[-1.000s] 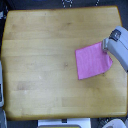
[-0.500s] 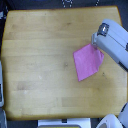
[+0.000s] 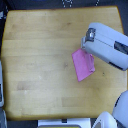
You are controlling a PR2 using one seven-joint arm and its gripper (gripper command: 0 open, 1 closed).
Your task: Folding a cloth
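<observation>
The pink cloth [image 3: 81, 66] lies on the wooden table [image 3: 40, 60], right of the middle, as a narrow tilted rectangle. Its upper right edge runs under my gripper [image 3: 93, 52]. The bulky grey-white arm [image 3: 107, 46] reaches in from the exterior view's right and covers that edge. The arm's housing hides the fingers, but the cloth edge stays with the gripper, so it reads as shut on the cloth.
White robot parts [image 3: 112, 117] stand at the lower right corner, off the table's front edge. A grey object [image 3: 1, 90] sits along the left border. Dark floor surrounds the table, whose right edge lies under the arm.
The gripper has moved toward the exterior view's left, taking the cloth's right edge with it. The cloth now looks narrower than before.
</observation>
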